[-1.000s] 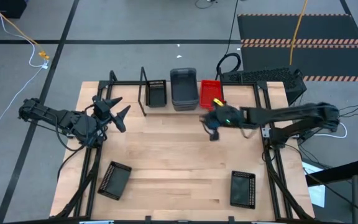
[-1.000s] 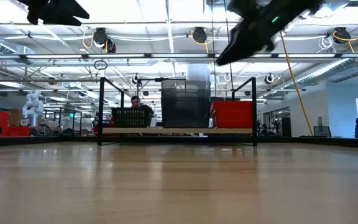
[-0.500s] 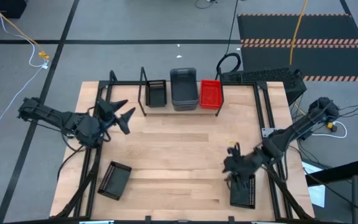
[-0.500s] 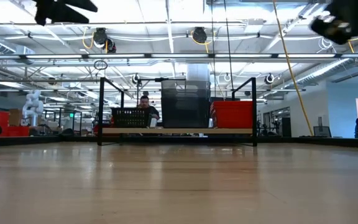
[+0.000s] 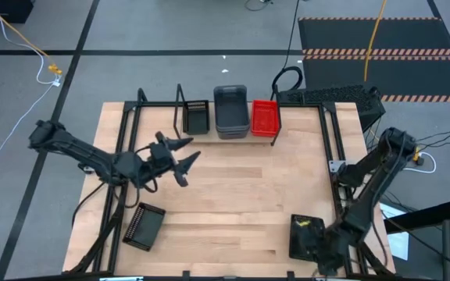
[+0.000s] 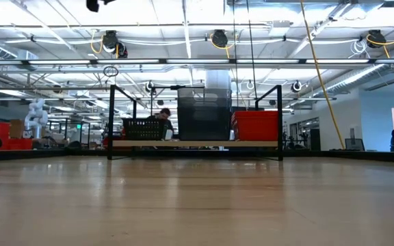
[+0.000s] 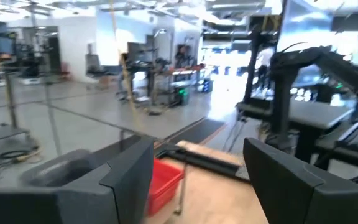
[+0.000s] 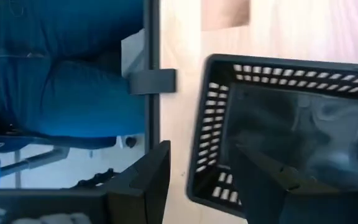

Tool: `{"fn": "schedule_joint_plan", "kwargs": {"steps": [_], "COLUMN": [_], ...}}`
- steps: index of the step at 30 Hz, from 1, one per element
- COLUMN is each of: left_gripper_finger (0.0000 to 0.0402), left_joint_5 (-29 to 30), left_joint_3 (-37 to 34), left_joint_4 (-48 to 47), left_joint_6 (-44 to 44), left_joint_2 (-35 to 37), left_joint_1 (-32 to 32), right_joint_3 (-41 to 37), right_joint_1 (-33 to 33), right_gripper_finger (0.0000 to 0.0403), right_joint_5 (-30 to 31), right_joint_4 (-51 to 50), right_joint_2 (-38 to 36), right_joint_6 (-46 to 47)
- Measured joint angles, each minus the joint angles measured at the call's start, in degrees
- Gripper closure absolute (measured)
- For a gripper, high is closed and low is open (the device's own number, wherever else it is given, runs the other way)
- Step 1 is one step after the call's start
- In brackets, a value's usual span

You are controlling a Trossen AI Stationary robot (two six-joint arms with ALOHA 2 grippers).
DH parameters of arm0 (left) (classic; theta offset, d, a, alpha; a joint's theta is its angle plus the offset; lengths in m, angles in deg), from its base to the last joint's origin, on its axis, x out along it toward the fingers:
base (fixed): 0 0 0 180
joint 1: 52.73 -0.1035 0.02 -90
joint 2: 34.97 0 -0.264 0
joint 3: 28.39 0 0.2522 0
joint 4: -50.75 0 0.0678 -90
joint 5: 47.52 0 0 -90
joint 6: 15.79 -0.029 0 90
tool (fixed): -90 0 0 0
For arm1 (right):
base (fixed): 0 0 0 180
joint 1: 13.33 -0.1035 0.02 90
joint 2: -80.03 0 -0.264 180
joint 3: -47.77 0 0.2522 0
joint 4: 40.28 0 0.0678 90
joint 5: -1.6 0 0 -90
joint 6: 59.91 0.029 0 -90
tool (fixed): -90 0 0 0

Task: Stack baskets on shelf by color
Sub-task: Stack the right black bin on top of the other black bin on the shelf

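On the shelf (image 5: 229, 134) at the table's far edge stand a black basket (image 5: 197, 117), a grey stack (image 5: 230, 112) and a red basket (image 5: 265, 117). Two more black baskets lie on the table, one near left (image 5: 143, 226) and one near right (image 5: 303, 238). My right gripper (image 5: 312, 234) is low over the near-right basket (image 8: 291, 124). It is open (image 8: 201, 158), with one finger outside the basket's perforated end wall (image 8: 207, 130) and one inside. My left gripper (image 5: 187, 152) is open (image 7: 197, 168) in the air over the table's left middle, facing the shelf.
The shelf's thin black uprights (image 5: 180, 109) stand on either side of the row of baskets. Black frame rails (image 5: 338, 168) run along the table's left and right sides. Bare wood lies across the table's middle. In the low view the shelf (image 6: 197, 143) stands far back with a person behind it.
My right gripper has swung from in front of the red basket on the shelf toward the table's near right corner and dropped down over the black basket there. My left gripper has moved toward the table's middle and slightly nearer.
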Motion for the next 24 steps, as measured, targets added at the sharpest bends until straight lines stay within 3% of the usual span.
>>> {"fn": "schedule_joint_plan", "kwargs": {"steps": [5,11,18,21,24], "left_gripper_finger": [0.0151,0.0151,0.0151,0.0151,0.0151], "left_joint_5": [-1.75,-1.74,-1.70,-1.68,-1.66], "left_joint_3": [0.00,0.00,0.00,0.00,0.00], "left_joint_4": [3.00,2.93,1.12,-0.19,-2.21], "left_joint_6": [2.47,5.32,7.94,9.20,11.33], "left_joint_2": [-2.77,-4.12,-4.09,-4.07,-4.07], "left_joint_1": [0.02,0.70,0.87,0.90,0.90], "right_joint_3": [1.42,1.29,1.29,1.29,1.29], "right_joint_1": [-4.33,-7.12,-7.06,-6.18,-4.46], "right_gripper_finger": [0.0248,0.0248,0.0252,0.0277,0.0329], "right_joint_5": [2.87,0.26,-0.10,0.77,-0.51], "right_joint_4": [1.32,2.66,2.59,1.42,0.56], "right_joint_2": [3.24,9.65,10.46,10.46,10.46], "right_joint_6": [1.52,-0.20,-4.16,-8.30,-13.05]}}
